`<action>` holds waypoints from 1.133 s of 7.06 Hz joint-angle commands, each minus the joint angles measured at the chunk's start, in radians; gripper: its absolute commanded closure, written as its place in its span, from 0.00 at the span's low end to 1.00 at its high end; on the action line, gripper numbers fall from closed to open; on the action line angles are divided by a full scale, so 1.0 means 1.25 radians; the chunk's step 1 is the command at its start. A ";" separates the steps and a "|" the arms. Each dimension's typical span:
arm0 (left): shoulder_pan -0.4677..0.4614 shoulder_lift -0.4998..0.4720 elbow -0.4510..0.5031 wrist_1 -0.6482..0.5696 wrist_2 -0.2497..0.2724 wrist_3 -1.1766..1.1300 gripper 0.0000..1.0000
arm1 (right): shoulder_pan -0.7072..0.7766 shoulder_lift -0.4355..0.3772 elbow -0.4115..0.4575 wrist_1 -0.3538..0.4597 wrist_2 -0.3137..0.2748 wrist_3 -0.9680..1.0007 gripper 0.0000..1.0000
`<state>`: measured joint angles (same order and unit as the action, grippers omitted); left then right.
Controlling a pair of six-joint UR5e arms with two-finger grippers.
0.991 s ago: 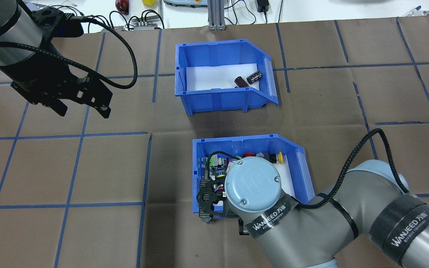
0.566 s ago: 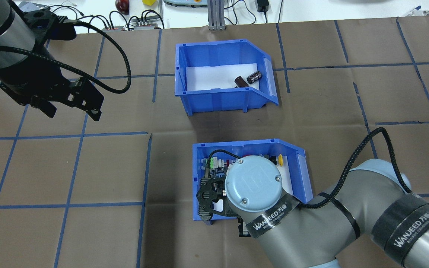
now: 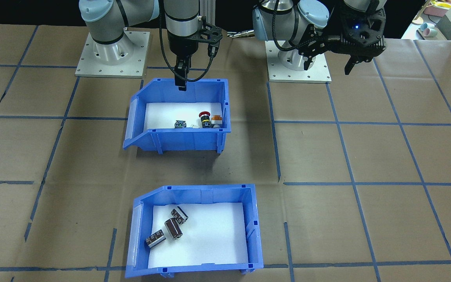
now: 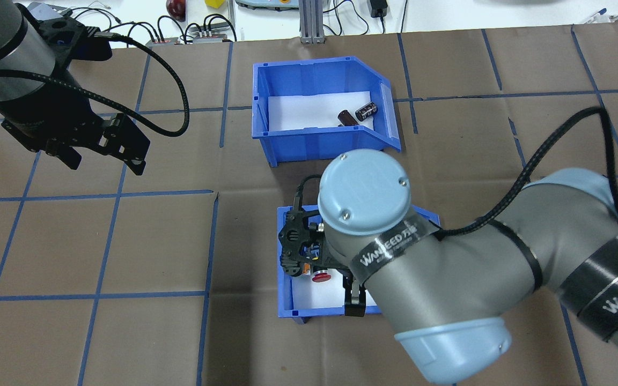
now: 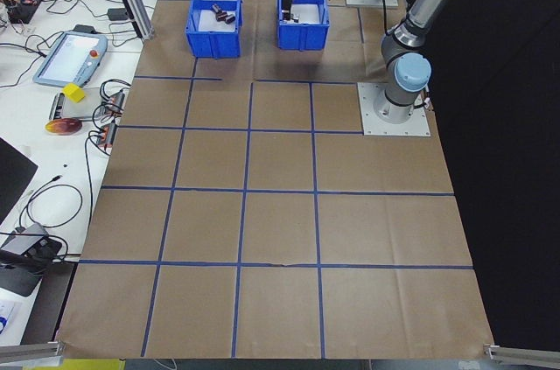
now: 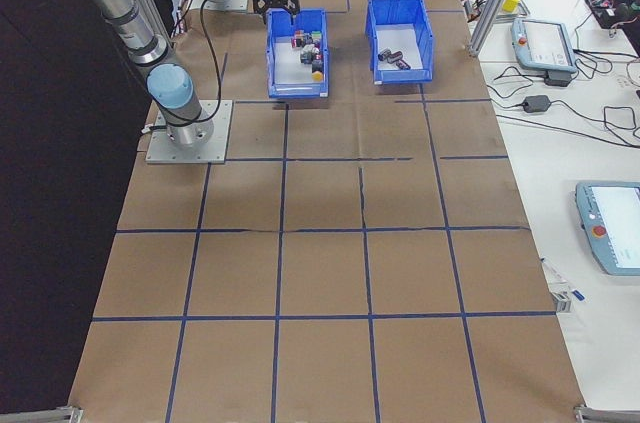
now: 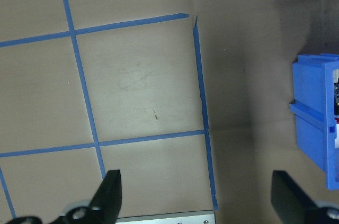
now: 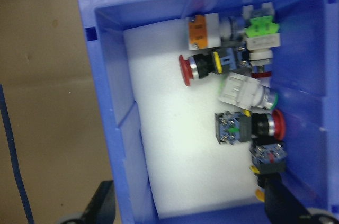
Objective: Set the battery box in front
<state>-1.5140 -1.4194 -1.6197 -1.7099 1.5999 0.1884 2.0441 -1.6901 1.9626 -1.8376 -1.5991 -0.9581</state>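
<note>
I noted the switch bin (image 3: 178,141) had slid robotward and the right gripper (image 3: 181,84) stood released astride its wall. Left gripper (image 4: 105,163) was spread, well aside. Battery box (image 3: 194,192) beyond it: probably done.

My right arm reaches out over the middle of the table, wrist bent straight down, and my right gripper (image 3: 181,80) hangs vertical with its fingers parted. My left arm is held off to its own side, well apart, the left gripper (image 4: 102,160) up in the air, jaws spread wide, holding nothing.
</note>
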 commanded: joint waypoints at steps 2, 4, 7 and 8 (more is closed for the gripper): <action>0.000 -0.005 0.000 0.000 0.002 0.003 0.01 | -0.239 0.000 -0.097 0.060 0.009 0.004 0.00; 0.000 -0.003 -0.005 -0.002 0.002 0.003 0.01 | -0.384 0.003 -0.113 0.058 0.014 0.082 0.00; 0.000 0.007 -0.022 0.000 0.006 0.003 0.01 | -0.408 0.020 -0.165 0.058 0.015 0.504 0.00; 0.000 -0.007 -0.002 -0.002 0.007 0.004 0.01 | -0.407 0.038 -0.189 0.058 0.018 0.635 0.00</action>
<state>-1.5140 -1.4165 -1.6394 -1.7108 1.6079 0.1922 1.5368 -1.6652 1.7596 -1.7656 -1.5802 -0.3677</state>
